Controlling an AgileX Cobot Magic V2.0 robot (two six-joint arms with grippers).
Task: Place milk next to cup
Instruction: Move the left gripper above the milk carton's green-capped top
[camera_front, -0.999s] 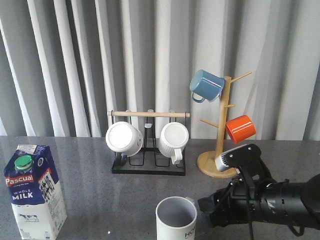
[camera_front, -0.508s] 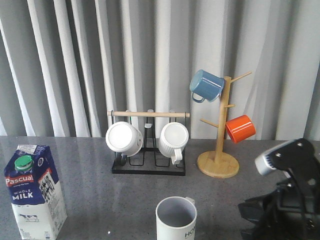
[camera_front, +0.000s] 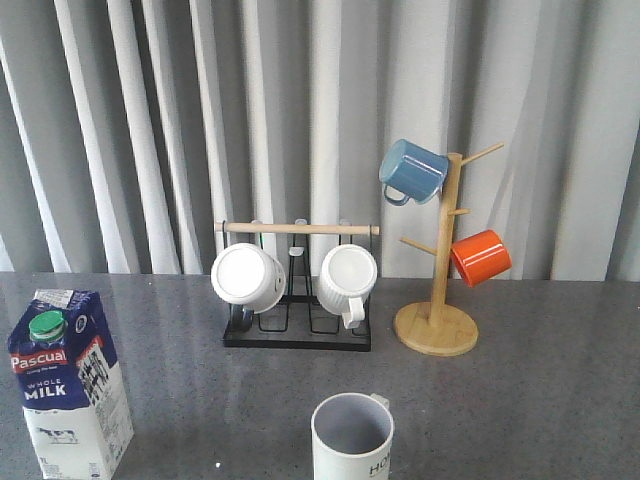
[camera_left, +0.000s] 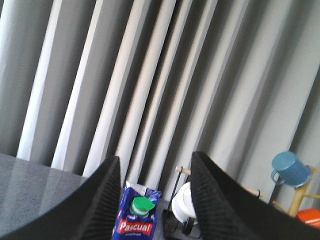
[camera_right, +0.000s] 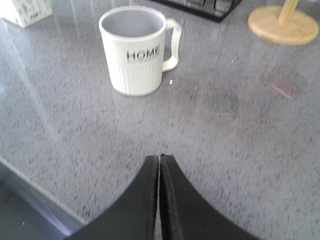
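The front view's lower edge cuts off the milk and the cup.

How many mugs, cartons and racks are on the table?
Mugs: 5: HOME cup, two white, blue, orange
Cartons: 1: milk
Racks: 2: bar rack, wooden tree
Total: 8

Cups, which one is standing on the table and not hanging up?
The off-white ribbed mug marked HOME. It stands upright on the grey table, mouth up. The two white mugs hang on the black rack; the blue mug and orange mug hang on the wooden tree.
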